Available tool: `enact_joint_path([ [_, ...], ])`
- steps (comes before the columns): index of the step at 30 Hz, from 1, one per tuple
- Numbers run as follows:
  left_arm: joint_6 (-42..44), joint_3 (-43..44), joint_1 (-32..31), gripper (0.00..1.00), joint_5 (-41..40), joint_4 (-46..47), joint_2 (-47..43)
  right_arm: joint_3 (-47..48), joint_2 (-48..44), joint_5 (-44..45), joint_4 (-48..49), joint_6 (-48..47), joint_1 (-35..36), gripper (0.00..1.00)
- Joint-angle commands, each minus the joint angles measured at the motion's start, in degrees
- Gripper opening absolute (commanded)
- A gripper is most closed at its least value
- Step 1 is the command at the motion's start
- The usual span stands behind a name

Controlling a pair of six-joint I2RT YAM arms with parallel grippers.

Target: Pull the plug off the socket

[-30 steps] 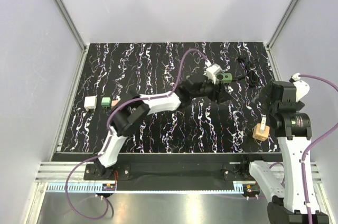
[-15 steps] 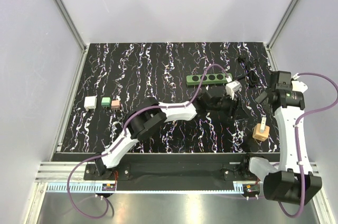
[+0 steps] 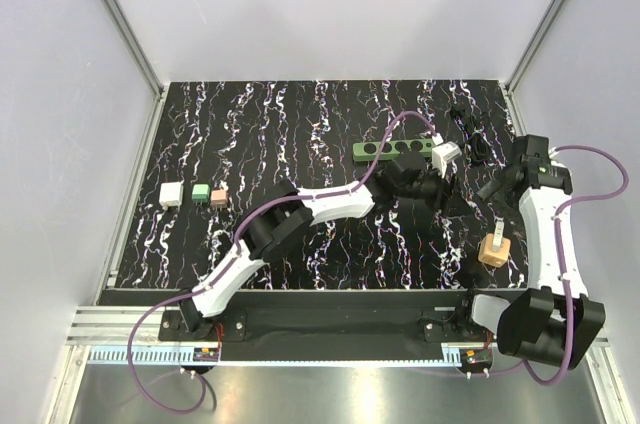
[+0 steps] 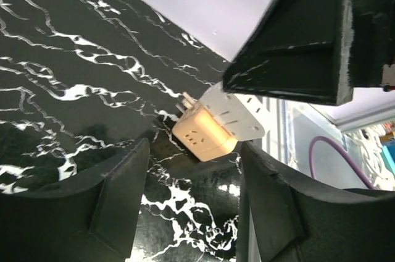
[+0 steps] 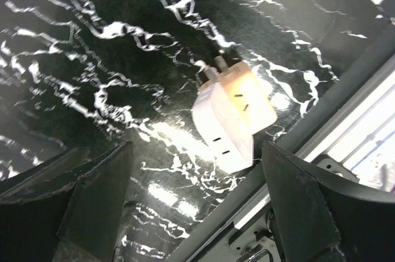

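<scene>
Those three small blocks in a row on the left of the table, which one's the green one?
The middle block is green. It sits between the white block on its left and the peach block on its right.

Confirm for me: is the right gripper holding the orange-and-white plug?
No: the right wrist view shows the plug lying on the table, prongs bare, while the right gripper stands open and apart from it.

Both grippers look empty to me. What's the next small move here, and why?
Probably bring the left gripper and right gripper down to the orange-and-white pieces, to grip and part them. The orange-and-white plug adapter lies on the table, prongs bare, apart from the green power strip, and both grippers are open and empty, so the joined white and orange pieces are still to be pulled apart.
</scene>
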Motion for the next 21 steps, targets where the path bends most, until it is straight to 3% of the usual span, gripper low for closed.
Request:
enact_joint_path([
  [1,-0.5,2.8,-0.8,0.66,3.4,1.5,0.6,4.0,0.0,-6.6,0.7,-4.9,-0.4,0.93],
  [3,-0.3,2.5,-1.2,0.67,2.9,0.6,0.2,6.4,0.8,-8.4,-1.5,-7.0,-0.4,1.00],
  [9,-0.6,-5.4,-2.2,0.69,-2.3,3.0,-5.3,13.2,-0.9,-6.8,-1.4,-6.3,-0.4,1.00],
  [14,2.3,-7.2,-6.0,0.77,-12.5,-3.3,-10.9,8.7,-4.4,-8.0,6.3,-3.5,-0.4,1.00],
  [21,1.3,-8.1,-9.0,0.76,-20.3,-11.4,-15.4,0.6,-10.4,-4.9,14.0,2.9,-3.1,1.00],
])
